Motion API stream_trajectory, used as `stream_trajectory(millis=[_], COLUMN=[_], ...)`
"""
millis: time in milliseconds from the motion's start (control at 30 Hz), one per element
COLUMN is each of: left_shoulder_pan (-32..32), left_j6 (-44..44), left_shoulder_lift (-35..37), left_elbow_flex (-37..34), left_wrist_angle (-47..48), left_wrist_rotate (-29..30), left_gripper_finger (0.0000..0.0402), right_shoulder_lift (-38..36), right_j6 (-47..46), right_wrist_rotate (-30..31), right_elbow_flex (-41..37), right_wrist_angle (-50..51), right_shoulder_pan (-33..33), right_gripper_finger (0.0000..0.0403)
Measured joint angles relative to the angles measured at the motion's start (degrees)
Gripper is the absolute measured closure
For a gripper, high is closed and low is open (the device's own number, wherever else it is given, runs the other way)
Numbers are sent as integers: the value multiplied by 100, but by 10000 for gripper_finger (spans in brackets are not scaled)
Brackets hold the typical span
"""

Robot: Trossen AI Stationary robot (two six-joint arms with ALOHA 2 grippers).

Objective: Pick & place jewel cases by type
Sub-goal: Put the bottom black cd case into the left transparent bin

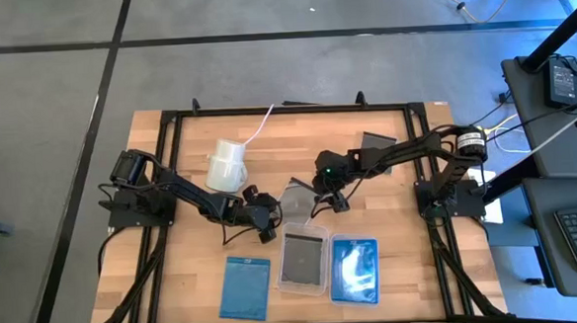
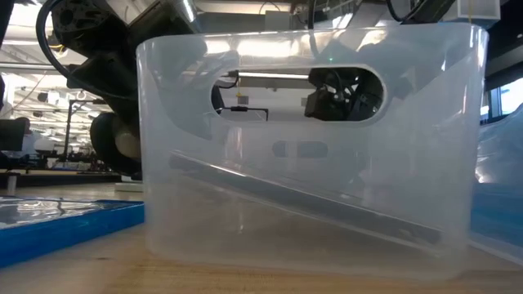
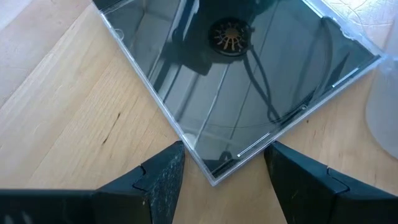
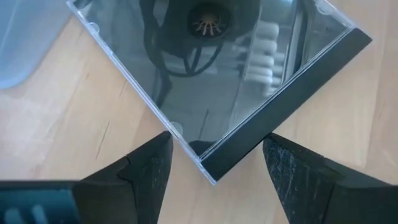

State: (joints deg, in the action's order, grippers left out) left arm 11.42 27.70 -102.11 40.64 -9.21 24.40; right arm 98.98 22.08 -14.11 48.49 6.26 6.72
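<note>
We see a grey jewel case (image 1: 296, 198) lying flat on the wooden table (image 1: 185, 266), in the middle, just above the clear tray (image 1: 305, 261). The left gripper (image 1: 264, 225) and the right gripper (image 1: 331, 203) sit on either side of it. Each claw is partly open, with one corner of the case between its fingers (image 3: 163, 180). Both are holding it.

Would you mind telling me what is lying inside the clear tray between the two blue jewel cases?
In the clear tray lies a dark grey jewel case, leaning on one wall in the low view. Whether another case sits beneath it is hidden.
</note>
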Motion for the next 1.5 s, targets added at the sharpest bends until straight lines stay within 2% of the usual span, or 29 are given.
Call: stream_trajectory(millis=[800, 1500], left_shoulder_pan=[11, 15], left_j6=[4, 2], left_shoulder_lift=[-2, -2], left_elbow_flex=[-2, -2], left_wrist_angle=[23, 11], left_wrist_rotate=[74, 87], left_gripper_finger=[183, 183], right_shoulder_lift=[-387, -414], right_j6=[-96, -340], right_wrist_rotate=[-103, -193], right_elbow_flex=[20, 22], right_wrist_angle=[-46, -55], right_shoulder_pan=[-29, -68], right_gripper_finger=[152, 152])
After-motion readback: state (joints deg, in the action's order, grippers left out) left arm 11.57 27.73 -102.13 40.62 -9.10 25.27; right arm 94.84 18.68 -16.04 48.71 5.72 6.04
